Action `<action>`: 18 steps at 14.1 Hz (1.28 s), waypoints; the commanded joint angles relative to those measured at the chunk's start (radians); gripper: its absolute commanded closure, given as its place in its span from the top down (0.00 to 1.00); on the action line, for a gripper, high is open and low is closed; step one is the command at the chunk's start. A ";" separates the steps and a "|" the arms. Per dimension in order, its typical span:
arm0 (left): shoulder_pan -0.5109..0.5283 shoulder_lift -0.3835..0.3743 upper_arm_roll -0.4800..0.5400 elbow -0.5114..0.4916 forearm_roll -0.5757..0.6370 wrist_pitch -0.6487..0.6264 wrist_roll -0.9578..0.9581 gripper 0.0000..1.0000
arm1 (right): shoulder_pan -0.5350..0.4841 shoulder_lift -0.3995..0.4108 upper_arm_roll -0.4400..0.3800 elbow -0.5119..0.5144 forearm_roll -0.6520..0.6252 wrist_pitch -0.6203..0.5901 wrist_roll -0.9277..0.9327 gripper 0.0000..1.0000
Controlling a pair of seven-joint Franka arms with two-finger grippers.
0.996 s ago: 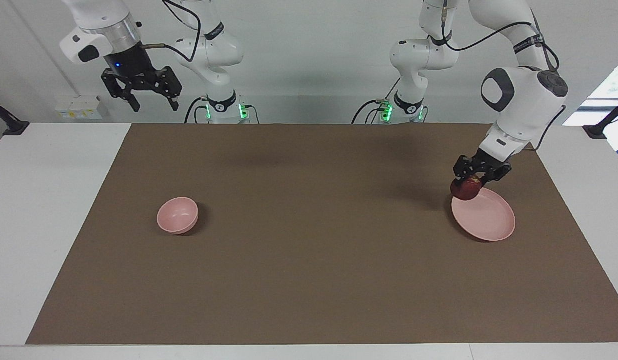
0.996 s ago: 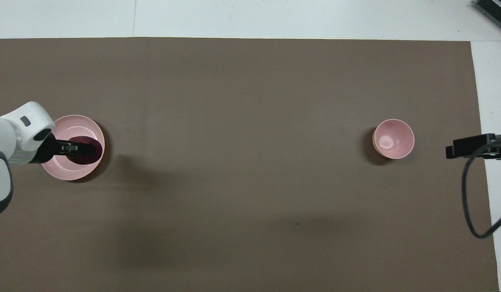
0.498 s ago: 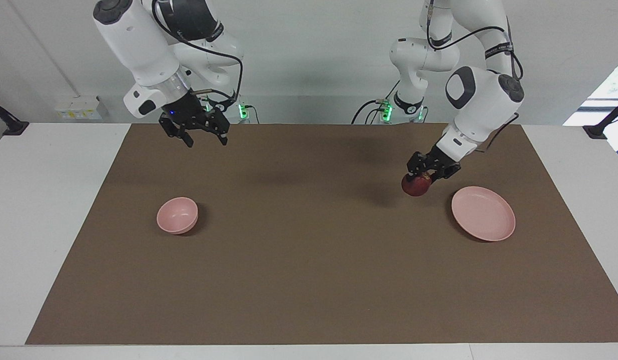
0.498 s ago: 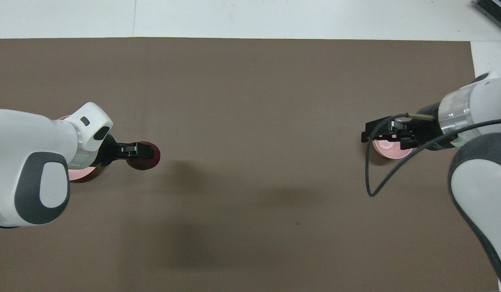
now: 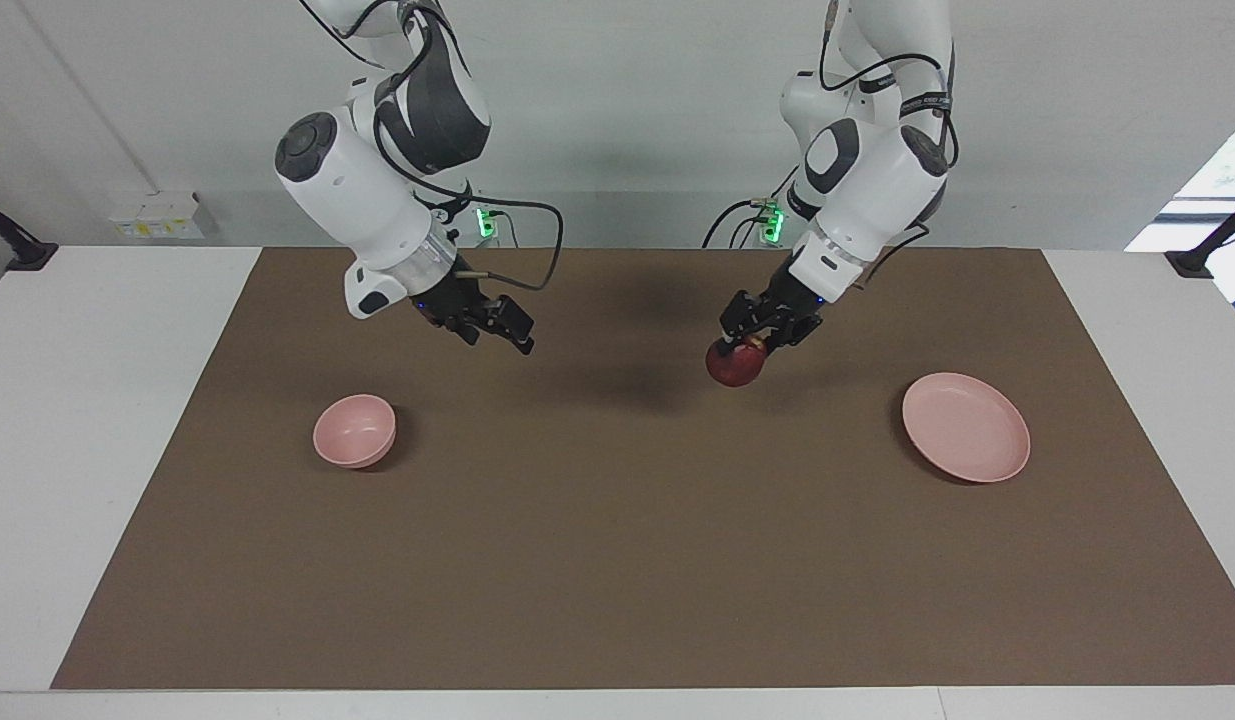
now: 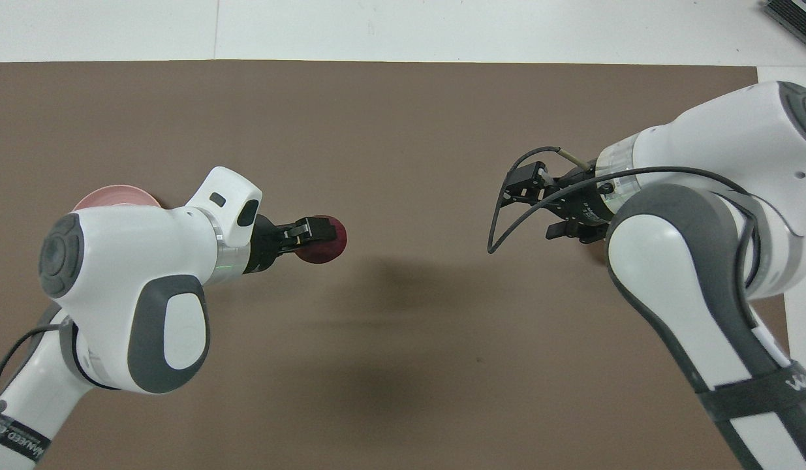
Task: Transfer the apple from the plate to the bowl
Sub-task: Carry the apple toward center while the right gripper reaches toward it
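Over the middle of the mat (image 5: 617, 560), toward the left arm's end, your left gripper (image 5: 755, 343) hangs in the air with its fingers clamped on the apple (image 5: 733, 364). The apple is off the table, clear of everything, held from above.

The plate (image 5: 967, 440) sits bare at the left arm's end. So the pick is done, as far as the views show. In the overhead view the left arm covers most of the plate; only its rim (image 6: 112, 193) shows.

The bowl (image 5: 354, 430) stands at the right arm's end, upright and with nothing in it. It is well apart from the apple, with bare mat between them.

Your right gripper (image 5: 492, 322) is also raised, over the mat between the bowl and the middle, pointing toward the left gripper. Its fingers stand apart and hold nothing. The overhead view shows the same: right gripper (image 6: 540, 209) facing the apple (image 6: 323, 239) across a gap, not touching.

Judgement: roughly the midpoint. The lift is complete. Left to do: get the apple across to the bowl and release it inside. The two grippers face each other, so a handover looks likely, but that is a reading only. Watch the grip during any transfer; a round apple could slip.
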 commanded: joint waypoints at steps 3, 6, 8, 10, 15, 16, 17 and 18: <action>-0.120 -0.005 0.018 -0.018 -0.045 0.175 -0.106 0.00 | -0.026 -0.001 0.003 -0.088 0.312 0.047 0.131 1.00; -0.194 -0.002 0.018 -0.022 -0.079 0.303 -0.181 0.00 | -0.026 0.010 0.003 -0.108 0.446 0.089 0.190 1.00; -0.216 0.007 0.012 -0.021 -0.079 0.358 -0.213 0.00 | -0.014 0.024 0.003 -0.102 0.513 0.115 0.238 1.00; -0.219 0.008 -0.010 -0.018 -0.079 0.377 -0.235 0.00 | 0.003 0.022 0.023 -0.099 0.513 0.129 0.241 1.00; -0.220 0.011 -0.034 -0.004 -0.076 0.394 -0.238 0.00 | 0.026 0.024 0.059 -0.097 0.519 0.185 0.276 1.00; -0.216 0.013 -0.033 0.002 -0.075 0.394 -0.238 0.00 | 0.026 0.022 0.059 -0.098 0.519 0.178 0.275 1.00; -0.210 0.019 -0.033 0.011 -0.070 0.394 -0.238 0.00 | 0.026 0.022 0.059 -0.099 0.519 0.176 0.275 1.00; -0.208 0.028 -0.034 0.019 -0.067 0.394 -0.239 0.00 | 0.027 0.021 0.063 -0.101 0.519 0.179 0.278 1.00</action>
